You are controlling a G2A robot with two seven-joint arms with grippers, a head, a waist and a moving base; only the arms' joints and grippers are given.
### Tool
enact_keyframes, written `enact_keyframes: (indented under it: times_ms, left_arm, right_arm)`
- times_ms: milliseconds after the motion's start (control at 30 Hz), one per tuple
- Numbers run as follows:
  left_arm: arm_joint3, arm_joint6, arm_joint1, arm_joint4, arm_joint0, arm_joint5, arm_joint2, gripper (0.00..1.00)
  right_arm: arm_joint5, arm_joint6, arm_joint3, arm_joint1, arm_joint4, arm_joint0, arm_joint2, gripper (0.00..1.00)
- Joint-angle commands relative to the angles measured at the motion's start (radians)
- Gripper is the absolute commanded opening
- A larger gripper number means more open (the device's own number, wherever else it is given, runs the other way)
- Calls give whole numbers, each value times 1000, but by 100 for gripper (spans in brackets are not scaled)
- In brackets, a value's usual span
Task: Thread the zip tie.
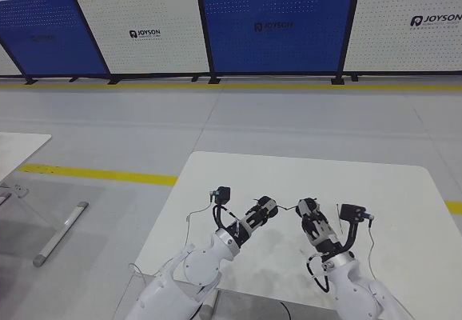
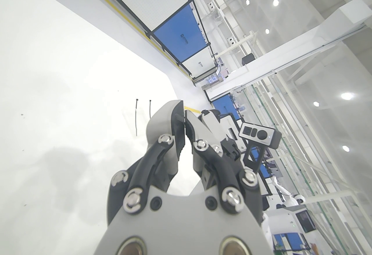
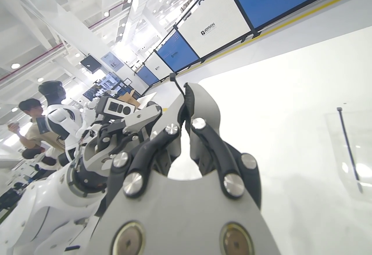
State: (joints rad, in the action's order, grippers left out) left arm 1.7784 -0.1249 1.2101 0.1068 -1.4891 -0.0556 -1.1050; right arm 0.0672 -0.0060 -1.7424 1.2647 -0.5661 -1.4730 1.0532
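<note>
My right gripper (image 3: 186,87) pinches the zip tie (image 3: 175,80), its head just past the tips. My left gripper (image 2: 184,114) is closed on the tail. I judge it light, springy and slick, best held near its ends.

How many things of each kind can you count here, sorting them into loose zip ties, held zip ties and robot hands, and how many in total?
Loose zip ties: 2
Held zip tie: 1
Robot hands, left hand and right hand: 2
Total: 5
</note>
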Motion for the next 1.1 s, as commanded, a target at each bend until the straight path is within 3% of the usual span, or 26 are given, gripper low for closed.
enact_keyframes:
  times_ms: [0,1067]
  left_arm:
    - [0,0,0,0,0,0,0,0]
    - [0,0,0,0,0,0,0,0]
  right_arm:
    - [4,0,5,2,4,3,-1,0]
    - [37,3,7,14,10,-15,33,0]
